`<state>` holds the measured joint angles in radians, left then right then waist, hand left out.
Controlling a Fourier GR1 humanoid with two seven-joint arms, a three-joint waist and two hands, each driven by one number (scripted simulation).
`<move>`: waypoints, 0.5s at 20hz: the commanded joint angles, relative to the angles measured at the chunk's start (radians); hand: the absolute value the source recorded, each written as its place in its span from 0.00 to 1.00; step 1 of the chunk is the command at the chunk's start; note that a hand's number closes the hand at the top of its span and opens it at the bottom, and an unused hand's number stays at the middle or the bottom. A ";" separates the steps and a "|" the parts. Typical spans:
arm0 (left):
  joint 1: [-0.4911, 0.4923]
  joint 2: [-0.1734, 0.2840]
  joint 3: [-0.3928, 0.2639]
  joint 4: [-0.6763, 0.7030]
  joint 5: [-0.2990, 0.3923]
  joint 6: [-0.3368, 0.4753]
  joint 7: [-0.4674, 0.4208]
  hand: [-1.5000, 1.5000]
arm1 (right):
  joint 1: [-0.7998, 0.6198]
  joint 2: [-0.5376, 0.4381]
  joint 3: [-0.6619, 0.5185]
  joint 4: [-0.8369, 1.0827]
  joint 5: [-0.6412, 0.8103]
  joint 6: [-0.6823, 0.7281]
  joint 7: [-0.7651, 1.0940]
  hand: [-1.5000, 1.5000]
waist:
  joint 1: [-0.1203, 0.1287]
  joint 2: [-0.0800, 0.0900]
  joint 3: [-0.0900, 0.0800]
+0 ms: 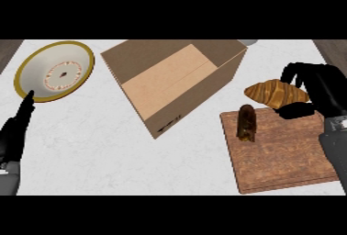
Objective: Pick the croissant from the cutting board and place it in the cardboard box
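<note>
In the head view, the right robot hand was curled round the croissant, holding it just beyond the far edge of the cutting board, which lay by the counter's right edge. The thumb pressed the pastry's near side while the other fingers wrapped its right end, partly hidden. A croissant is light, flaky and easily crushed, so a gentle hold across its thick middle looked wisest; the glazed crust could slip. A dark loaf-like piece stood on the board's far-left part. The cardboard box lay open near the counter's far edge, just left of the croissant. The left robot hand rested with straight fingers at the left edge, near a plate.
</note>
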<state>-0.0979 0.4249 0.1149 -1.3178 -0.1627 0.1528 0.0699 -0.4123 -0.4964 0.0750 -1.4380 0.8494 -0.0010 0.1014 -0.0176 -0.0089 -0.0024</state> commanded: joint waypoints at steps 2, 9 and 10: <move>0.059 -0.011 -0.001 -0.030 0.002 -0.017 -0.038 0.50 | -0.041 0.050 0.044 -0.228 0.023 0.065 0.117 1.00 | 0.018 0.003 0.001; -0.032 0.011 0.023 -0.032 0.006 -0.052 0.051 0.50 | -0.224 0.197 0.034 -0.124 -0.047 0.123 0.156 1.00 | 0.026 0.009 0.003; 0.031 -0.001 0.015 -0.028 0.005 -0.049 -0.034 0.50 | -0.321 0.257 0.043 -0.082 -0.055 0.145 0.238 1.00 | 0.041 0.010 0.002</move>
<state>-0.0947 0.4159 0.1229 -1.3279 -0.1658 0.1257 0.0587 -0.6102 -0.3348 0.1185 -1.5766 0.8213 0.1244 0.2723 0.0088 -0.0014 -0.0007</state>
